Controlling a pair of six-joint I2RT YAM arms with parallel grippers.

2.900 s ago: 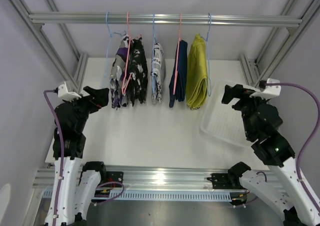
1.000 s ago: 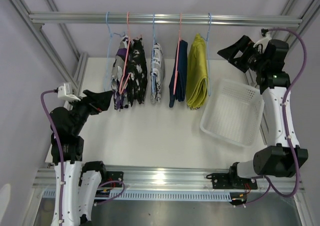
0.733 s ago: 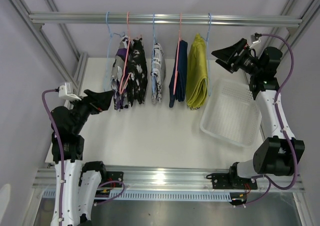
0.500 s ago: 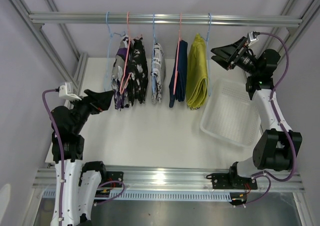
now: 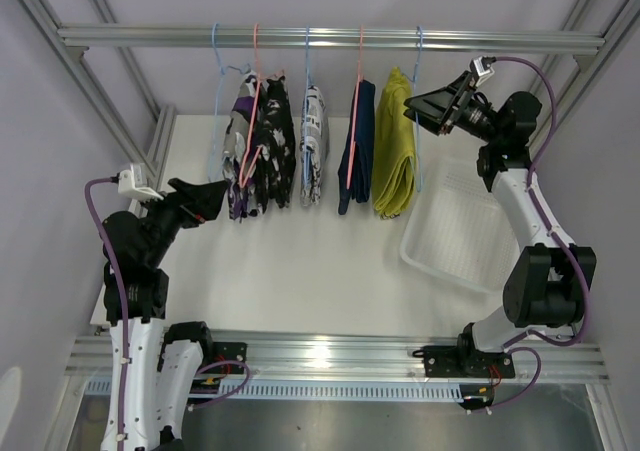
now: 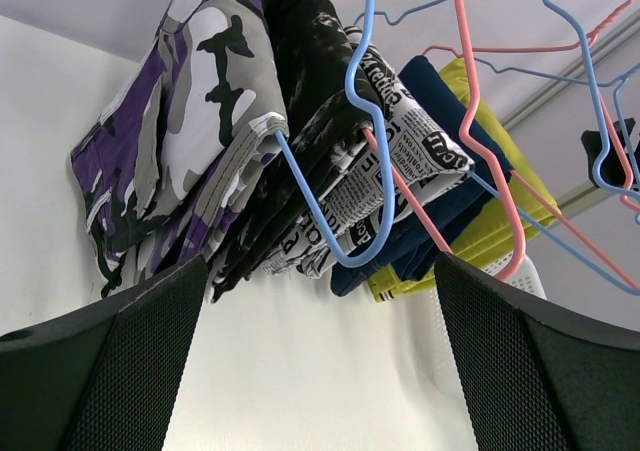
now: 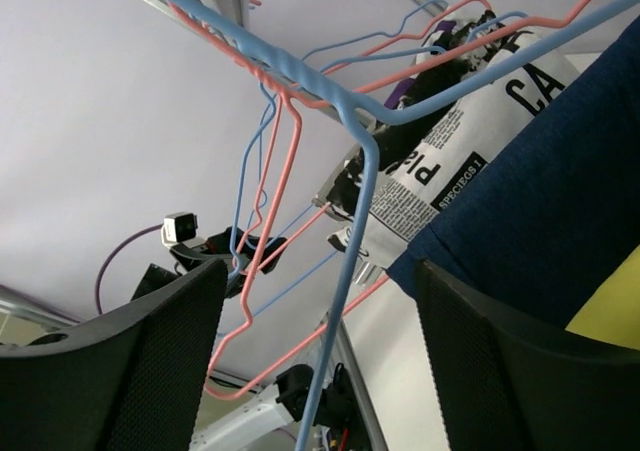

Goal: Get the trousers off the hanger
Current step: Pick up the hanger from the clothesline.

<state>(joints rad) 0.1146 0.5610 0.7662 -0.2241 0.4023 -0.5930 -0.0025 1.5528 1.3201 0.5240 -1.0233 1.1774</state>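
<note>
Five trousers hang folded on wire hangers from the rail (image 5: 330, 39): purple camo (image 5: 235, 156), black patterned (image 5: 277, 151), newsprint (image 5: 316, 146), navy (image 5: 357, 151) and yellow-green (image 5: 395, 146). My right gripper (image 5: 412, 107) is raised beside the yellow-green trousers, at the rightmost blue hanger (image 5: 418, 81). In the right wrist view that gripper (image 7: 320, 371) is open, and the blue hanger wire (image 7: 355, 271) runs between its fingers without touching them. My left gripper (image 5: 220, 195) is open and empty, low beside the purple camo trousers (image 6: 190, 121).
A white perforated basket (image 5: 446, 271) sits on the table at the right, below the right arm. Pink hangers (image 6: 480, 121) and blue ones (image 6: 365, 121) crowd together above the garments. Aluminium frame posts stand at both sides.
My right arm has swung up from beside the basket and leftward until its gripper reached the rightmost blue hanger. The left arm has barely moved.
</note>
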